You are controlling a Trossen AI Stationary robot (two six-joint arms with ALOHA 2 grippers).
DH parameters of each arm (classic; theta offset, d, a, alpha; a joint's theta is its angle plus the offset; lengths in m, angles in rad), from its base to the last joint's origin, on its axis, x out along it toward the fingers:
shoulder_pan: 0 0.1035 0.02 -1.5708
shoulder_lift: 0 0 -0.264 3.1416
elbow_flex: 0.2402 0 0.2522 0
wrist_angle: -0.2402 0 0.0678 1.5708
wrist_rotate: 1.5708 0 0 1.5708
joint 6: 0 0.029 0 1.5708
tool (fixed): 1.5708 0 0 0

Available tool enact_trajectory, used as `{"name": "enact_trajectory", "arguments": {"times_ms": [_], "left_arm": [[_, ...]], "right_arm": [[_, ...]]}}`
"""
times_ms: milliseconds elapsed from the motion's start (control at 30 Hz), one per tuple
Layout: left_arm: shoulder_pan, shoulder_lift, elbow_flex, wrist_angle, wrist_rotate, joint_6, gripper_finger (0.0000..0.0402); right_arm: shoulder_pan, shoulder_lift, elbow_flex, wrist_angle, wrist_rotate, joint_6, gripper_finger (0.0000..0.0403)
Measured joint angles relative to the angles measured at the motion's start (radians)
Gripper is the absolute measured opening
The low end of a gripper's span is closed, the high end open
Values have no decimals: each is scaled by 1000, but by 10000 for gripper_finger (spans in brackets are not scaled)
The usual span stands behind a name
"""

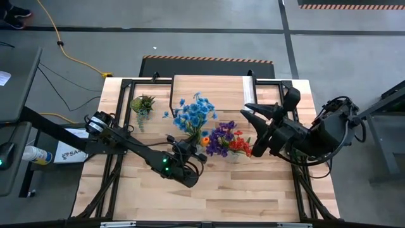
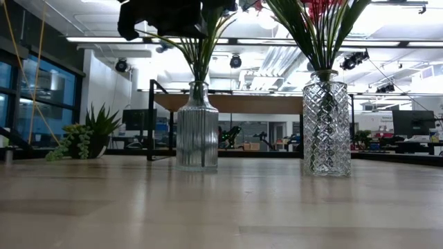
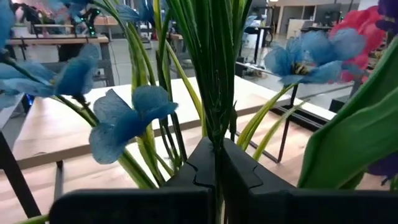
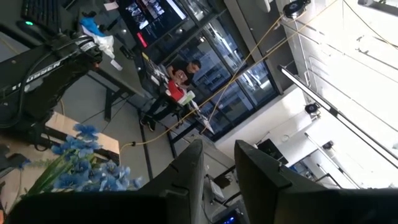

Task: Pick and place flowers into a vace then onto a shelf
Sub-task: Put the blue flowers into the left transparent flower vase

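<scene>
Seen from above, we find a plank table [image 1: 209, 190] with two arms meeting near its centre. The left gripper [image 1: 190, 151] is clamped tight on the green stems of the blue flowers [image 1: 193, 113]; its wrist view shows both fingers [image 3: 199, 165] pinched on the bundle just below the blooms, likely so the stems hang straight. From table height, those stems run down into a ribbed vase [image 2: 197, 128], which stands on the table at about 6 o'clock of the blue blooms in the overhead picture, so we judge this bunch is already seated and the grip is only steadying it. The red and purple flowers [image 1: 226, 140] stand at 4 o'clock of the blue bunch, in a diamond-cut vase [image 2: 325, 124], upright and untouched. The right gripper [image 1: 250, 114] hovers at 1 o'clock of that second bunch, tilted up towards the room, fingers [image 4: 186, 171] slightly apart with nothing between them, apparently waiting clear. The shelf [image 1: 209, 88] sits at 12 o'clock, at the table's far edge, bare as far as we can tell, though blooms hide part of it. A small plant [image 1: 143, 103] sits at 9 o'clock of the blue flowers. Neither vase is on the shelf yet.
</scene>
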Motion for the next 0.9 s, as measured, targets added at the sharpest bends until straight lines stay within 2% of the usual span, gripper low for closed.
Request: {"name": "enact_trajectory", "arguments": {"times_ms": [133,433,900], "left_arm": [[0,0,0,0,9,0,45],[0,0,0,0,19,-11,103],[-7,-1,0,2,72,-11,107]], "right_arm": [[0,0,0,0,-1,0,83],[0,0,0,0,1,18,83],[0,0,0,0,4,29,83]]}}
